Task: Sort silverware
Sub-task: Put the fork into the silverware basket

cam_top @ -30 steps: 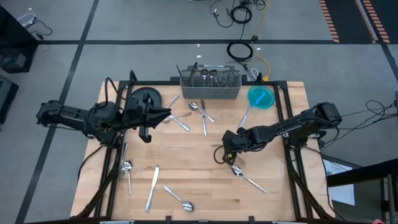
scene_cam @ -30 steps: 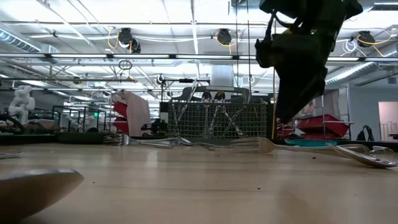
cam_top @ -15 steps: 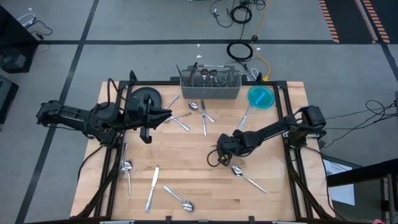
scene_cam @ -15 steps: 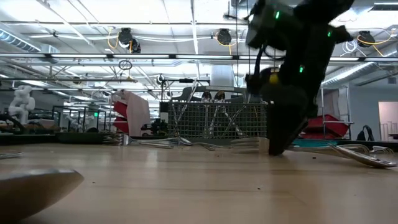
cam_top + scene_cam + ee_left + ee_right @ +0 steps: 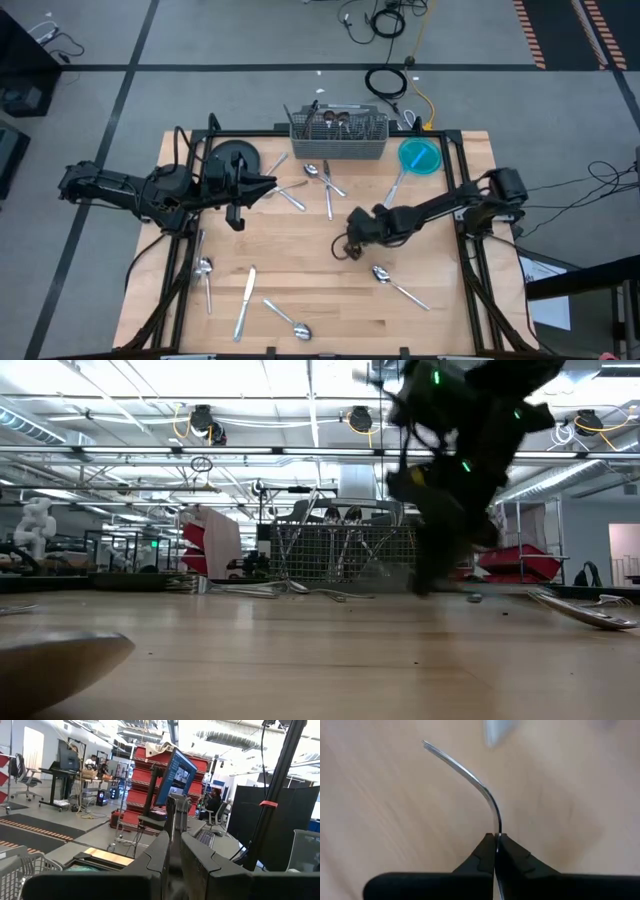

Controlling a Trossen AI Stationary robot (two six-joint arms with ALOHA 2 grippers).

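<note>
Since a second ago the right gripper (image 5: 345, 247) has slid left toward the table's middle, and its fingers are pinched on a fork (image 5: 470, 775) seen edge-on, handle between the pads, tines curving away ahead. The caddy (image 5: 338, 137) lies on the far side, slightly left, so the fork's long axis likely needs tipping upright. The left gripper (image 5: 268, 183) waits slightly open near the plate (image 5: 232, 156).
</note>
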